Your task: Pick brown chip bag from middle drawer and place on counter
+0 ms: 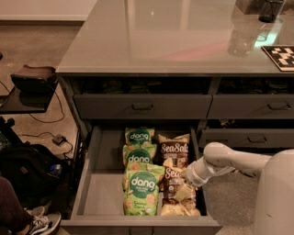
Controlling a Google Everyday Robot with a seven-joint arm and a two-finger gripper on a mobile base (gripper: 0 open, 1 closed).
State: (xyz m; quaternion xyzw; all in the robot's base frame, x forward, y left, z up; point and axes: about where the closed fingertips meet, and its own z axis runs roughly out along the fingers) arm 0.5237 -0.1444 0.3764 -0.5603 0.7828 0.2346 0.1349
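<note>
The middle drawer (98,193) is pulled open below the counter (151,36). Inside it, three green "dang" bags (140,186) lie in a column on the left. Brown "Sea Salt" chip bags lie in a column on the right: one at the back (173,149) and a crumpled one at the front (181,206). My white arm reaches in from the right, and the gripper (183,179) is down over the front brown chip bag, its fingers hidden by the wrist.
Narrower grey drawers with bar handles (142,107) sit above and to the right. A dark cup (270,10) and a checkered board (280,57) stand on the counter's far right. A black bag (27,170), cables and a person's shoe (39,222) are on the floor at left.
</note>
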